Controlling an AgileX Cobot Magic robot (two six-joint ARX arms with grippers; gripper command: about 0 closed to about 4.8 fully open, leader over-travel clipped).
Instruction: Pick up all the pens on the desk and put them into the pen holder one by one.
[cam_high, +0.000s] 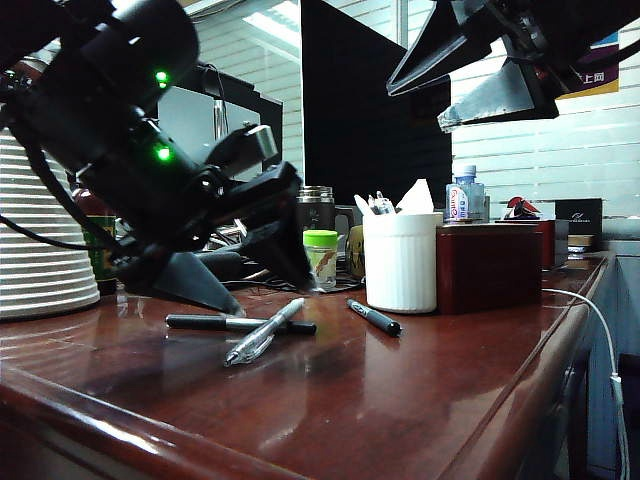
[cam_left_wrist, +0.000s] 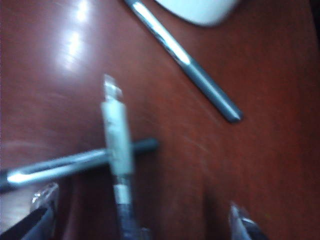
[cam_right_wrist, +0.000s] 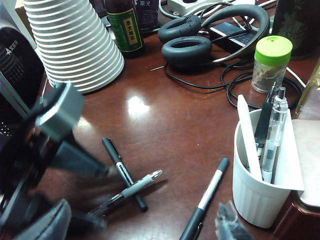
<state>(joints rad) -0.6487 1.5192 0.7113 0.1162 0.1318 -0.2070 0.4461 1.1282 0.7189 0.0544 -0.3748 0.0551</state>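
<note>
On my desk (cam_high: 420, 400) the left gripper (cam_high: 262, 268) hangs low over two crossed pens, jaws spread wide, holding nothing. My right gripper (cam_high: 462, 88) sits high above the holder (cam_high: 400, 262), less wide and empty. The clear pen (cam_left_wrist: 116, 145) lies across the black one (cam_left_wrist: 60, 167); a third pen (cam_high: 374, 317) lies near the holder.

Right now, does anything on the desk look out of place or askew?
Only the pens. The clear pen lies crossed over the long black pen, with the left gripper open just above them. The right gripper hangs open, high above the pen holder. Nothing looks spilled.
</note>
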